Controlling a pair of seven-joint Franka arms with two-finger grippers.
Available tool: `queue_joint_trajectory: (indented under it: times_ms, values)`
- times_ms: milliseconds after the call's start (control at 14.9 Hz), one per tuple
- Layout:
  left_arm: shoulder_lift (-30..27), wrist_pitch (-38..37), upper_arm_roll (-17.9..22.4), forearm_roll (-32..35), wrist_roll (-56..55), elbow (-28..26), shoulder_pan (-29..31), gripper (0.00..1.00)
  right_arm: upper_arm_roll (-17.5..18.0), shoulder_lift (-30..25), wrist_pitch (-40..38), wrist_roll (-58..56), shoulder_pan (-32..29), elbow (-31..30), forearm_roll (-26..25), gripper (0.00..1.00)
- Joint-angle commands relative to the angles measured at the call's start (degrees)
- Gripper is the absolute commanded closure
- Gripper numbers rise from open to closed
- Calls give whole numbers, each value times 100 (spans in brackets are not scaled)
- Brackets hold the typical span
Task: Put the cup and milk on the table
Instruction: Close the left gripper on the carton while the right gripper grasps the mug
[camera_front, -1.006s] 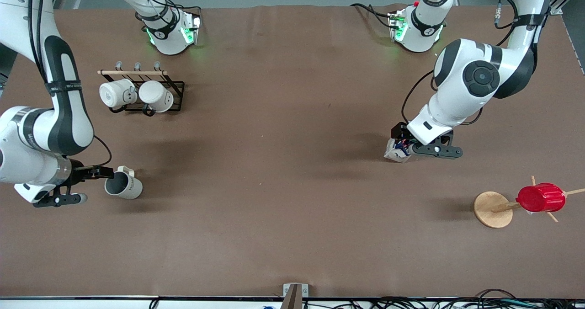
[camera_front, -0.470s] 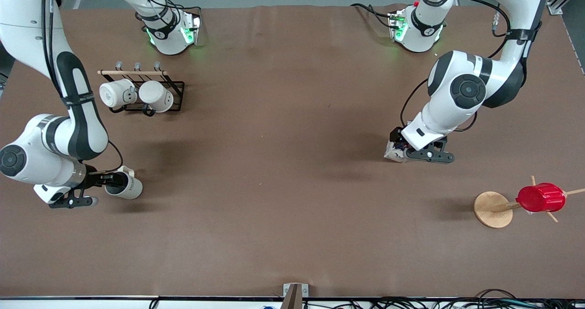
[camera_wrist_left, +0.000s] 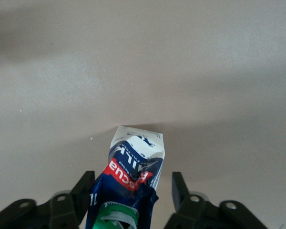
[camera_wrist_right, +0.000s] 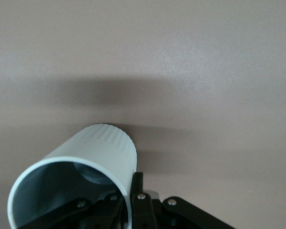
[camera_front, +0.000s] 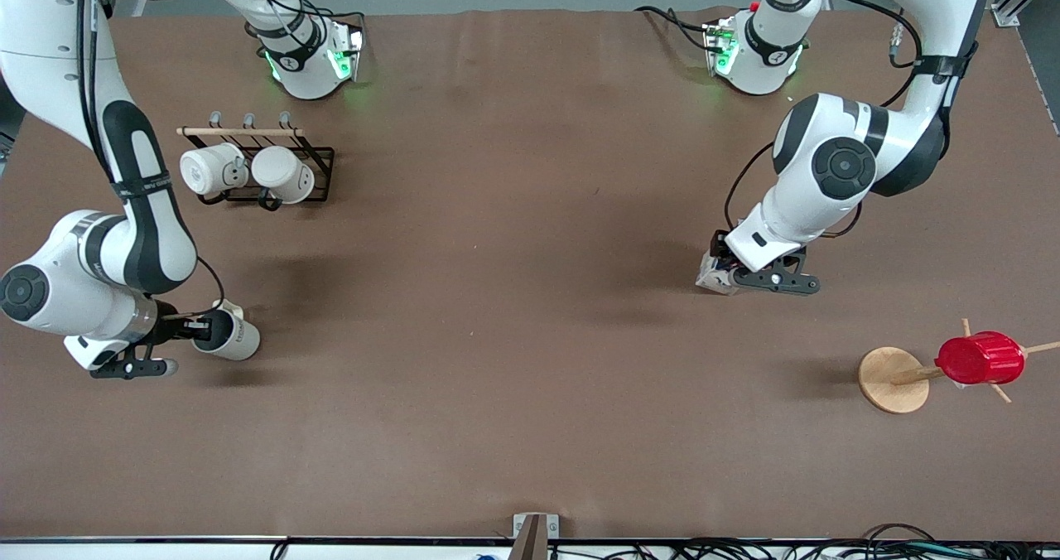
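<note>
Right gripper (camera_front: 192, 325) pinches the rim of the cup (camera_front: 232, 338), one finger inside the mouth, one outside. The cup stands upright on the table (camera_front: 497, 295) at the right arm's end. Advice: lift slowly and keep upright until release; a wall pinch can slip.

Farther from the camera, at the left arm's end: left gripper (camera_wrist_left: 131, 198) straddles the milk (camera_wrist_left: 131, 179), jaws wide, a gap showing beside one finger. Judged not yet gripped. Centre the carton, close gently; it crushes easily.

Right pincer (camera_front: 201, 325) clamped on cup (camera_front: 233, 337)
</note>
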Motion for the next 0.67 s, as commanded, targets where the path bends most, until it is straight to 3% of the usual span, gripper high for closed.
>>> queue_joint_trajectory:
  times_ms: [0,201,604]
  values:
    - [-70,81,-12,124,29,-80,17,59,82,-254,-544,6,88,105,106,100]
    - [-70,81,-12,124,29,-45,26,74,248,-605,-898,451,351,115,115,100]
    - [-62,64,-12,124,47,367,43,86,1671,-923,-1128,3736,878,88,-156,100]
